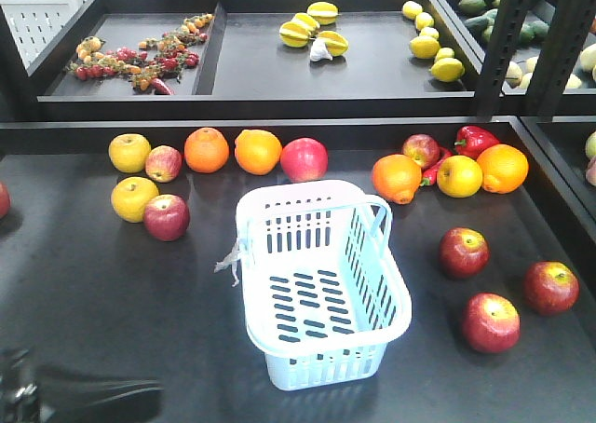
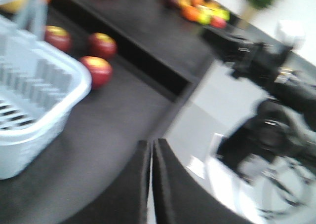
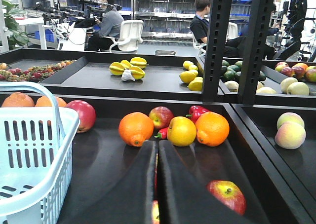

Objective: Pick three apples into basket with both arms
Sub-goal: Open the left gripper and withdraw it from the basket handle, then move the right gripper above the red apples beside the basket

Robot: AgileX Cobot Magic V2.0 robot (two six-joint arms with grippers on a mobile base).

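Apples point(image 1: 491, 321): all three sit on the worktop point(image 1: 112, 293), right of the basket point(image 1: 321, 372), none inside it. Basket empty, mid-worktop. Your left hand point(image 2: 150, 184) and right hand point(image 3: 157, 184) both clenched on nothing. Nothing done yet; all three picks are left for you.

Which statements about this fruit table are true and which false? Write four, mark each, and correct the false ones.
1. The pale blue slotted plastic basket holds no fruit. True.
2. The three dark red apples lie left of the basket in the front view. False: they lie to its right, on the black table.
3. The left gripper, with black wedge-shaped fingers, is spread wide. False: it is shut and holds nothing.
4. The right gripper is shut. True.
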